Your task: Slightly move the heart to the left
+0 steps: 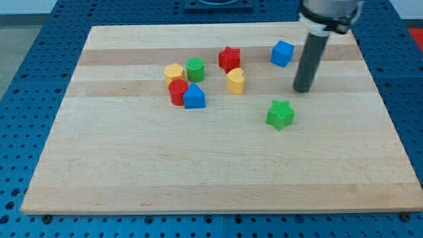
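1. Camera view is showing a wooden board (pixel 218 178) on a blue pegboard table (pixel 26 39); everything below is being placed relative to the yellow heart (pixel 235 80), which is sitting a little right of the board's middle, toward the view's top.
2. Well to the heart's left, four blocks are huddling together: a yellow block (pixel 174 71) and a green cylinder (pixel 195 69) behind, a red block (pixel 177 91) and a blue block (pixel 193 96) in front, each touching or nearly touching its neighbours.
3. Just above the heart, slightly to its left, a red star (pixel 229 58) is sitting so close that the two are touching or nearly so; I cannot tell which.
4. Below and to the heart's right, a green star (pixel 280 114) is lying apart from everything.
5. Above and to the heart's right, a blue cube (pixel 282 53) is resting near the board's far edge.
6. Further right, my tip (pixel 303 90) is standing on the board, about level with the heart and well clear of it, between the cube and the green star. There is no hand here to open or close: the rod is holding nothing and touching no block.
7. Judging progress: the push is not looking started. What is remaining is closing in on the heart's right side and nudging it a short way left, without disturbing the red star.
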You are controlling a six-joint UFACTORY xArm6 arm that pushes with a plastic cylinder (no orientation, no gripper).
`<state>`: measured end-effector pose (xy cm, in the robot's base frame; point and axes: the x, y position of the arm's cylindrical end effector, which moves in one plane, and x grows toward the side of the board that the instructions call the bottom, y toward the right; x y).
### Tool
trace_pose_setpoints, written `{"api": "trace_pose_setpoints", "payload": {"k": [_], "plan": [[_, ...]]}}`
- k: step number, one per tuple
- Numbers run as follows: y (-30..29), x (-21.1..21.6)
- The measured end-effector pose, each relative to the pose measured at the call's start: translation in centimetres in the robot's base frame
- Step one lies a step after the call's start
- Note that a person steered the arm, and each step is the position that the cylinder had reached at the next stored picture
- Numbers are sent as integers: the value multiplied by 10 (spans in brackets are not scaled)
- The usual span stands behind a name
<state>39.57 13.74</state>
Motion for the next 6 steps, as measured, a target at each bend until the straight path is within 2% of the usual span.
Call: {"api": "trace_pose_setpoints", "payload": {"k": [3,4,5,6], "plan": [[-95,-14],[-105,-16],[-102,-16],[-17,-64]]}}
